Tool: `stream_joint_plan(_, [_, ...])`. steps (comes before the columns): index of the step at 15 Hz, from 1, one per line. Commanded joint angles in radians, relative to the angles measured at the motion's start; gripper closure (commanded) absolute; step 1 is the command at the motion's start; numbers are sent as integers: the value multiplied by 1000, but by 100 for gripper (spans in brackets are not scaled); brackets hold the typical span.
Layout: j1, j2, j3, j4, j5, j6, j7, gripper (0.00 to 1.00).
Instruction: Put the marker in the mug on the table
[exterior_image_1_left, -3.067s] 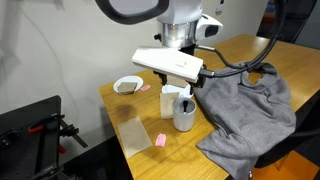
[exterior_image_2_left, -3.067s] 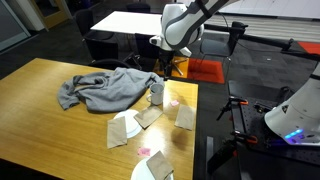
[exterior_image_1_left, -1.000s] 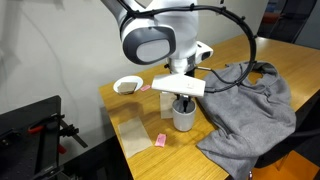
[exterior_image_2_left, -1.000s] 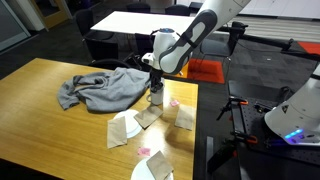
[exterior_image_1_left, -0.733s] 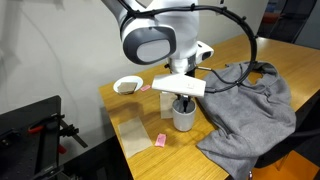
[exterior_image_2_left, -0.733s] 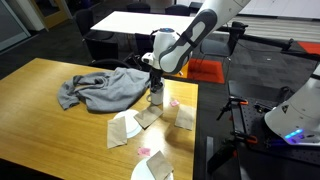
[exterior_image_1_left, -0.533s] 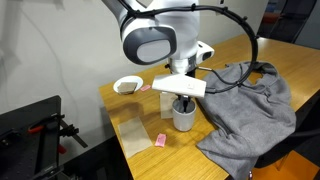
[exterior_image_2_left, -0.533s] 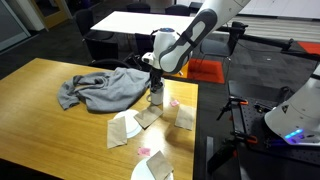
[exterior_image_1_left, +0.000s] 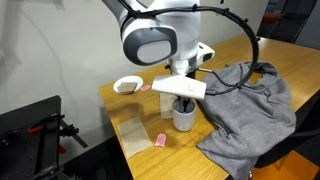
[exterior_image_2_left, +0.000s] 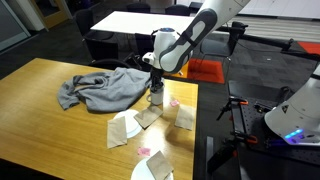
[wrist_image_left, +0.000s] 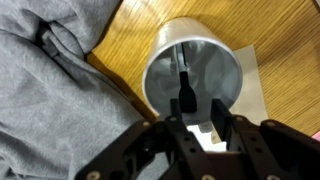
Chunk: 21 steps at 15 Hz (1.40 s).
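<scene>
The light grey mug (exterior_image_1_left: 184, 116) (exterior_image_2_left: 156, 97) stands on the wooden table (exterior_image_1_left: 235, 50) beside the grey cloth. Seen from above in the wrist view, the mug (wrist_image_left: 160, 75) holds the black marker (wrist_image_left: 186, 88), which stands inside it and leans toward the near wall. My gripper (wrist_image_left: 198, 118) hangs straight over the mug's mouth in both exterior views (exterior_image_1_left: 183, 101) (exterior_image_2_left: 156, 86). Its fingers (wrist_image_left: 220, 120) stand apart with a white plate showing through the gap. The marker lies beyond the fingertips, close to the left one, and nothing is clamped between them.
A crumpled grey cloth (exterior_image_1_left: 245, 105) (exterior_image_2_left: 105, 90) (wrist_image_left: 50, 100) lies against the mug. A shallow white bowl (exterior_image_1_left: 126, 85) and a small pink block (exterior_image_1_left: 160, 140) sit near the table edge. Paper sheets (exterior_image_2_left: 124, 128) lie around, one beside the mug (wrist_image_left: 252, 95).
Since three seconds ago the arm has come down and turned over the mug. Over the last second nothing visibly moves.
</scene>
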Motion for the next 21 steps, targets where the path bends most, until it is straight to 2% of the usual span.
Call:
stream_joint_plan(1, [-2,-16,-8,-3,-30,-46,43,61])
stream_joint_plan(7, [7,-8,-28,6,-35,-60,66,62])
stream_joint_plan(15, [-1,15,-20,19,-37,-78,56,62])
stream_joint_plan(21, [2,40,-20,22,-52,-48,55,61])
